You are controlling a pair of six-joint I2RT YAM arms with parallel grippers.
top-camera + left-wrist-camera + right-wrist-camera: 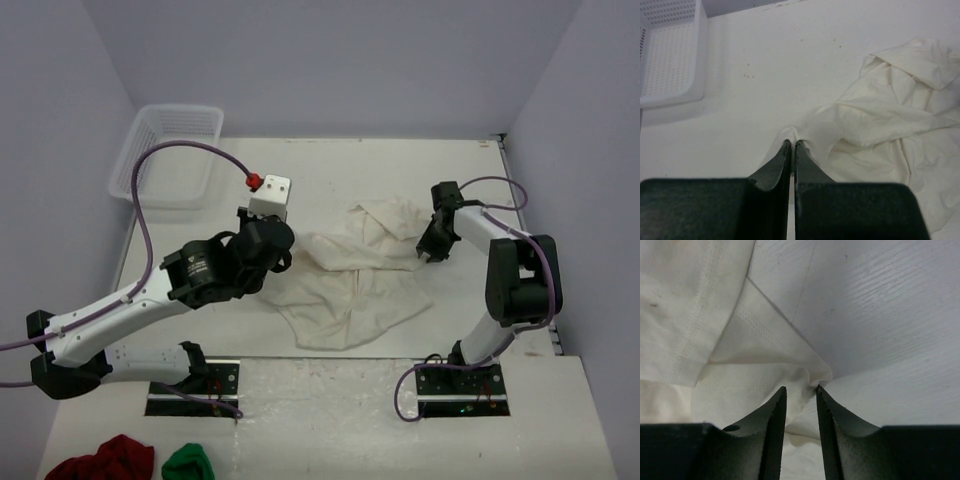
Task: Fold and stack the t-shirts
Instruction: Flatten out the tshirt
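An off-white t-shirt (350,285) lies crumpled in the middle of the table, between the two arms. My left gripper (292,252) is at the shirt's left edge. In the left wrist view this left gripper (792,143) is shut, pinching a small raised peak of the t-shirt (890,120). My right gripper (428,250) is low at the shirt's right edge. In the right wrist view the right gripper (800,388) has its jaws a short way apart, with a fold of the t-shirt (755,375) lying between them and one fingertip touching the cloth's corner.
A white perforated basket (170,150) stands at the back left, also seen as the basket (670,55) in the left wrist view. A dark red cloth bundle (105,462) and a green cloth bundle (188,464) lie at the near left edge. Walls close in on three sides.
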